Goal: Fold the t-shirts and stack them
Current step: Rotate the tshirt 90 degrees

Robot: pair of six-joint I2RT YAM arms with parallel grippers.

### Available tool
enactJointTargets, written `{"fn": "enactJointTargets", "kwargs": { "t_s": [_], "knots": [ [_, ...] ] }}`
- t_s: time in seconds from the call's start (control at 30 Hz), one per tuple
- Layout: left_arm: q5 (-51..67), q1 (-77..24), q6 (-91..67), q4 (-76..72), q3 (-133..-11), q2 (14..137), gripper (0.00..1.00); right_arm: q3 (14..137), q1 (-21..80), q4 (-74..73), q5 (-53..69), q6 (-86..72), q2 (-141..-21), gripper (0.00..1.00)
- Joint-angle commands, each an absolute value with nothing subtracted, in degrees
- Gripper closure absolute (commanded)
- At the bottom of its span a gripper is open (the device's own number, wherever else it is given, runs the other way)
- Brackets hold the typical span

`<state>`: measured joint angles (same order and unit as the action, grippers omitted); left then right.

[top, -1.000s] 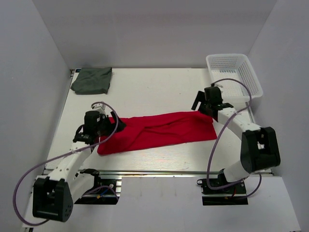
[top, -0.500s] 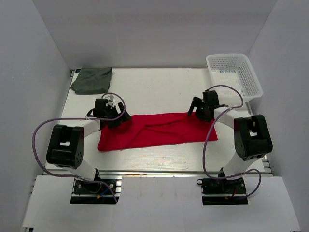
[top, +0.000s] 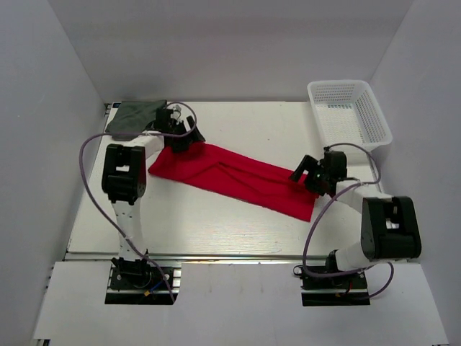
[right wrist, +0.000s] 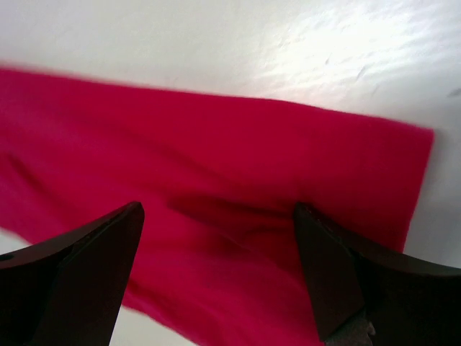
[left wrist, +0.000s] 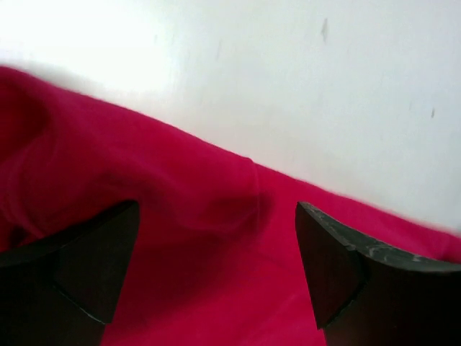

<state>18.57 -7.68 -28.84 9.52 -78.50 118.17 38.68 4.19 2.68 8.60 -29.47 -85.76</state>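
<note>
The bright red t-shirt [top: 230, 176] lies folded into a long strip, slanting from back left to front right on the white table [top: 238, 130]. My left gripper [top: 189, 138] is open over its back-left end, and red cloth [left wrist: 144, 166] lies under and between the spread fingers [left wrist: 94, 267]. My right gripper [top: 306, 179] is open over the strip's front-right end [right wrist: 216, 144]. The dark grey-green t-shirt [top: 135, 115] lies folded at the back left corner, partly behind the left arm.
A white mesh basket [top: 349, 108] stands at the back right corner. White walls close in the table on the left, back and right. The metal rail [top: 230, 256] runs along the near edge.
The red strip lay level across the table; now its left end sits farther back and its right end nearer. The left gripper moved back, the right gripper moved nearer.
</note>
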Motion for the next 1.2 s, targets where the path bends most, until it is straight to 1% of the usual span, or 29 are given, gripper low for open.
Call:
{"fn": "enactJointTargets", "kwargs": {
  "t_s": [0.0, 0.03, 0.07, 0.1, 0.13, 0.17, 0.2, 0.23, 0.27, 0.33, 0.43, 0.47, 0.53, 0.57, 0.6, 0.67, 0.7, 0.77, 0.8, 0.83, 0.9, 1.1, 1.17],
  "knots": [
    [16.69, -8.87, -23.65, 19.06, -92.06, 132.83, 0.00, 31.83, 6.84, 1.67, 16.08, -29.36, -81.49, 0.10],
    [18.79, -8.88, -22.51, 19.94, -96.72, 136.11, 0.00, 30.86, 7.81, 1.32, 16.61, -28.57, -80.87, 0.10],
    [23.77, -9.49, -21.89, 20.91, -106.25, 139.45, 0.00, 28.59, 10.08, 0.80, 17.66, -28.22, -79.99, 0.10],
    [24.95, -9.49, -22.41, 21.96, -111.57, 142.88, 0.00, 27.96, 12.80, 0.09, 18.10, -27.86, -78.94, 0.10],
    [25.74, -10.62, -22.41, 22.58, -121.97, 149.78, 0.00, 27.51, 14.48, -1.57, 19.06, -27.34, -78.93, 0.10],
    [27.23, -11.16, -22.41, 23.20, -127.30, 153.33, 0.00, 26.99, 17.98, -2.89, 21.07, -26.55, -79.01, 0.10],
    [27.25, -12.29, -24.07, 23.20, -135.18, 156.41, 0.00, 26.63, 21.67, -3.51, 23.09, -25.85, -79.54, 0.10],
    [27.25, -12.91, -25.82, 21.81, -137.79, 159.14, 0.00, 26.28, 23.71, -3.69, 24.25, -25.75, -79.71, 0.10],
    [29.33, -13.44, -27.14, 16.49, -139.12, 162.91, 0.00, 26.54, 28.17, -4.13, 25.91, -24.71, -80.41, 0.10],
    [29.89, -15.02, -31.78, 10.13, -139.13, 164.35, 0.00, 27.59, 36.96, -5.01, 27.94, -23.30, -81.47, 0.10],
    [27.61, -15.91, -36.28, 3.88, -139.74, 166.63, 0.00, 30.40, 45.76, -5.27, 32.50, -18.56, -83.93, 0.10],
    [27.60, -16.78, -36.91, 2.21, -139.75, 167.16, 0.00, 33.89, 47.27, -6.06, 32.78, -14.19, -86.02, 0.10],
    [25.51, -18.28, -38.05, -0.96, -139.75, 167.70, 0.00, 36.37, 52.97, -7.21, 32.26, -9.79, -89.45, 0.10],
    [24.36, -19.50, -38.06, -0.97, -140.27, 167.70, 0.00, 37.17, 54.04, -6.95, 32.26, -9.15, -90.43, 0.14],
    [23.74, -20.03, -38.06, -1.49, -140.27, 168.30, 0.00, 40.75, 57.19, -7.12, 32.08, -7.57, -91.40, 0.29],
    [23.03, -20.74, -38.67, -2.89, -140.27, 168.31, 0.00, 43.49, 58.79, -7.03, 31.56, -5.02, -94.30, 0.29],
    [23.03, -20.74, -38.67, -3.68, -140.27, 168.31, 0.00, 44.55, 60.63, -7.12, 31.38, -3.53, -94.83, 0.25],
    [22.24, -21.45, -38.67, -6.40, -140.27, 167.79, 0.00, 45.35, 61.35, -7.21, 30.07, -3.43, -94.92, 0.27],
    [22.24, -21.45, -38.67, -6.42, -140.27, 167.78, 0.00, 45.44, 61.96, -7.21, 29.71, -3.43, -94.92, 0.25],
    [23.02, -21.45, -37.89, -7.37, -140.88, 167.26, 0.00, 45.27, 62.31, -6.86, 29.27, -3.51, -93.70, 0.22],
    [23.03, -21.97, -35.43, -7.38, -140.89, 164.63, 0.00, 44.91, 62.49, -6.77, 27.78, -3.60, -92.90, 0.10],
    [21.62, -21.97, -31.47, -8.09, -140.54, 155.32, 0.00, 47.19, 62.23, -6.24, 22.42, -4.13, -87.55, 0.10],
    [21.62, -21.97, -29.29, -6.68, -139.75, 149.35, 0.00, 48.68, 62.23, -7.20, 20.84, -3.69, -85.80, 0.10]
  ]
}}
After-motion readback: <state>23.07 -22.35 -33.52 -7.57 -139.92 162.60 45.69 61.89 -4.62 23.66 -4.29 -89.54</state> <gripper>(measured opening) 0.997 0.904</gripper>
